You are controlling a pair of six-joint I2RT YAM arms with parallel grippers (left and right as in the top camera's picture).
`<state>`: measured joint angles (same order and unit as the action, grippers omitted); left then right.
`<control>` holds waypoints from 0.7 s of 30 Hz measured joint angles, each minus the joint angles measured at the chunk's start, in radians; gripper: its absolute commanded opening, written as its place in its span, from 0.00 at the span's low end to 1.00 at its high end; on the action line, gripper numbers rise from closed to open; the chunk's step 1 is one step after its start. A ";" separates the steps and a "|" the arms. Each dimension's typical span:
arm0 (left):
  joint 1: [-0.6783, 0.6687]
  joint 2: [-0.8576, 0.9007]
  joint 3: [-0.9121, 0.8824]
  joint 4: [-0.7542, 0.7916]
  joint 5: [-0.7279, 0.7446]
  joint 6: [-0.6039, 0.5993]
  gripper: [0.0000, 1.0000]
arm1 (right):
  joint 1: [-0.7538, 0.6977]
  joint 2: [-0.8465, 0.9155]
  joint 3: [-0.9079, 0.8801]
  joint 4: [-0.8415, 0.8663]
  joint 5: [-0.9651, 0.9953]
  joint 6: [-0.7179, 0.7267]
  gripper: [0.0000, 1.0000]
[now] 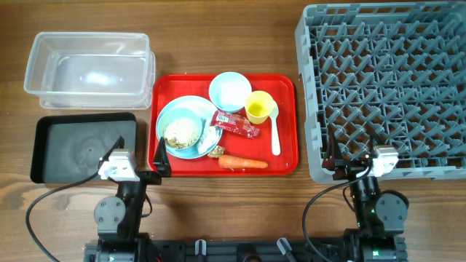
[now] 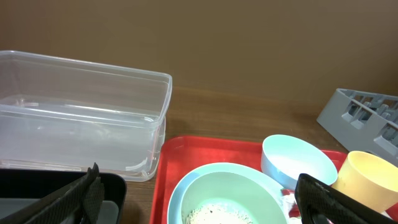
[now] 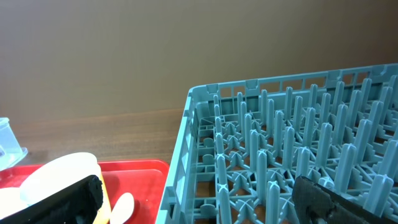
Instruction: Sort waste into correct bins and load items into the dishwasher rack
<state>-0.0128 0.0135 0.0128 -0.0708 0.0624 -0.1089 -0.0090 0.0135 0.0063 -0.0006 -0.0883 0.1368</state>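
The crinkled red snack wrapper (image 1: 235, 124) and the orange carrot (image 1: 243, 162) lie on the flat red serving tray (image 1: 287, 156), between the clear rectangular plastic tub (image 1: 87, 69) and the large grey plastic grid rack (image 1: 386, 87). The left end effector (image 1: 160, 161) and the right end effector (image 1: 335, 161) are wide open and hold nothing.

On the flat red serving tray (image 1: 285, 86): light blue round plate (image 1: 166, 115), pale green bowl (image 2: 236, 186), light blue bowl (image 1: 230, 90), yellow cup (image 1: 258, 108), white spoon (image 1: 275, 135), orange carrot (image 1: 244, 162), red snack wrapper (image 1: 236, 124). Right, grey grid crate (image 1: 386, 87); left, clear tub (image 1: 87, 69), black tray (image 1: 80, 149).
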 measured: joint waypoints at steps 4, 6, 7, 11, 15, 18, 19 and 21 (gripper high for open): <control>0.000 0.000 0.000 0.000 0.000 0.000 1.00 | 0.000 0.000 0.000 0.000 0.000 0.000 1.00; 0.000 0.000 0.000 0.000 0.000 0.000 1.00 | 0.000 0.000 0.000 0.000 0.000 0.000 1.00; 0.000 0.000 0.000 0.000 0.000 0.000 1.00 | 0.000 0.000 0.000 0.000 0.000 0.000 1.00; 0.000 0.000 0.000 0.000 0.000 0.000 1.00 | 0.000 0.000 0.000 0.000 0.041 -0.049 1.00; 0.000 0.000 0.000 0.000 0.000 0.000 1.00 | 0.000 0.000 0.000 0.000 0.066 -0.080 1.00; 0.000 0.000 0.000 0.000 0.000 0.000 1.00 | 0.000 0.000 0.000 0.000 0.071 -0.090 1.00; 0.000 0.000 0.000 0.000 0.000 0.000 1.00 | 0.000 0.000 0.000 0.000 0.071 -0.090 1.00; 0.000 0.000 0.000 0.000 0.000 0.000 1.00 | 0.000 0.000 0.000 0.001 0.066 -0.089 1.00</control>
<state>-0.0128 0.0139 0.0128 -0.0704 0.0624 -0.1089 -0.0090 0.0135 0.0063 0.0002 -0.0219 0.0483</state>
